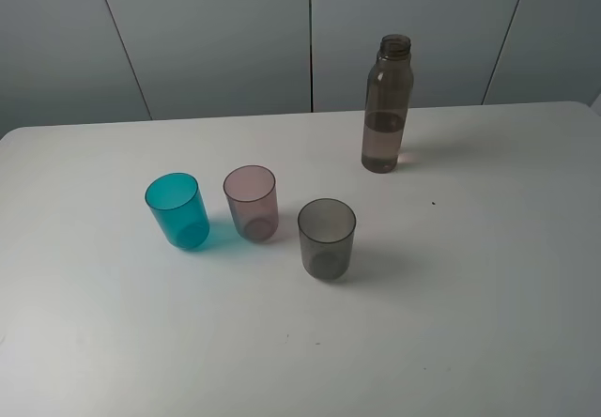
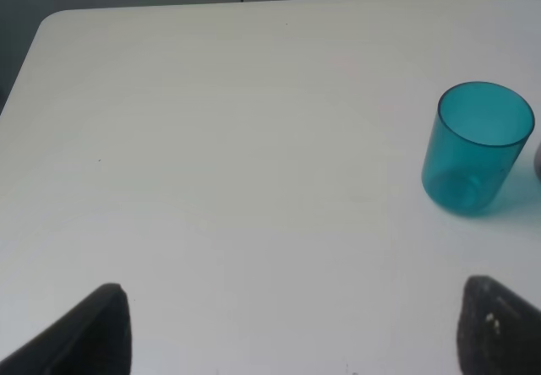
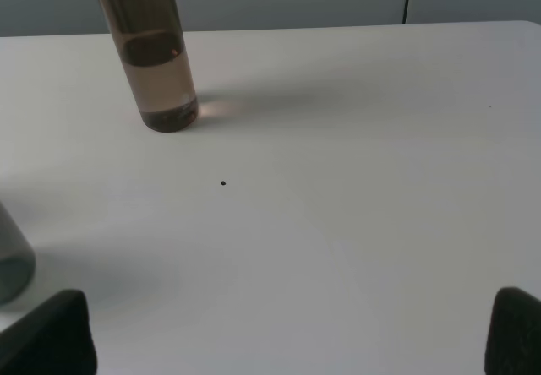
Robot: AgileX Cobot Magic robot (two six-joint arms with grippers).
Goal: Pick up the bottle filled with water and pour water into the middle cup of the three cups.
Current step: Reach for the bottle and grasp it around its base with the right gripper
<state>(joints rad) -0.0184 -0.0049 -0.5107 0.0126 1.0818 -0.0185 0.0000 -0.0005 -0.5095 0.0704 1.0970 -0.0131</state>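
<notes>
Beyond the middle cup (image 1: 251, 201), toward the right arm's side, the bottle (image 1: 386, 107) stood upright, untouched. The right gripper (image 3: 283, 337) and left gripper (image 2: 300, 333) gaped wide, empty; a square mid-body grasp seemed wisest.

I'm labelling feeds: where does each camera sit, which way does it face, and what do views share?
Exterior high: mounted high, looking down at the white table; no robot shows.
Left wrist: low, facing the translucent teal-blue plastic tumbler; left tool tips show.
Right wrist: low, facing the tall smoky-brown plastic bottle; right tool tips show.
Shared: the high view also holds tumbler and bottle.
</notes>
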